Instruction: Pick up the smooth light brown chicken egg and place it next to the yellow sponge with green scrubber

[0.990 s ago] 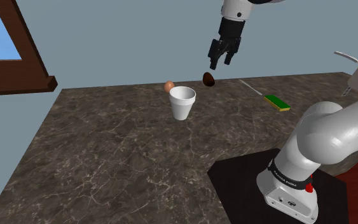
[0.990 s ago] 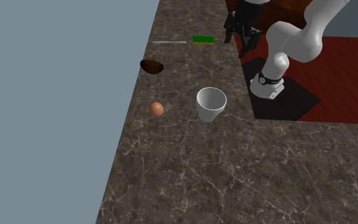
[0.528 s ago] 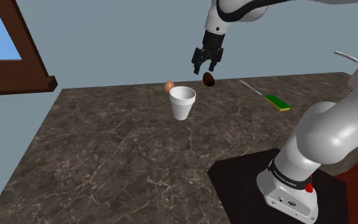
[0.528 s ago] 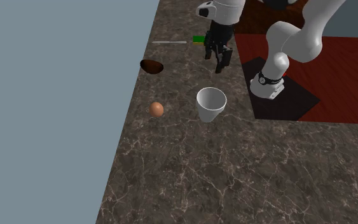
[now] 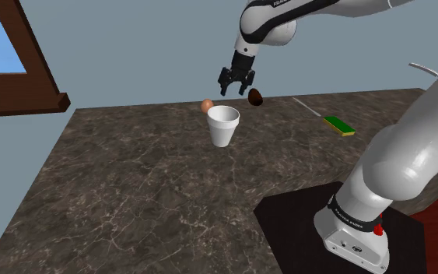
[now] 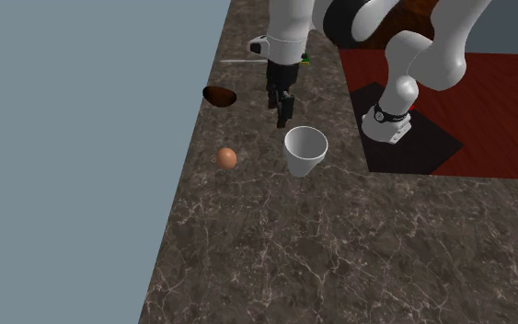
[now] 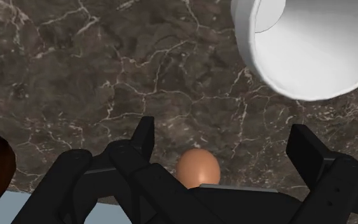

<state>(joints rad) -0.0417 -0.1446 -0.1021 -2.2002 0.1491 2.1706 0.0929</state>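
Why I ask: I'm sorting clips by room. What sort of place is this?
Likely a kitchen: a dark marbled counter carries an egg, a white cup and a green-topped sponge.

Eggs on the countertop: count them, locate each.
1. The light brown egg lies by the countertop's wall edge, apart from the white cup. The dark brown thing nearby is unclear.

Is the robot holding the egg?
No, the egg sits on the counter, apart from the open fingers.
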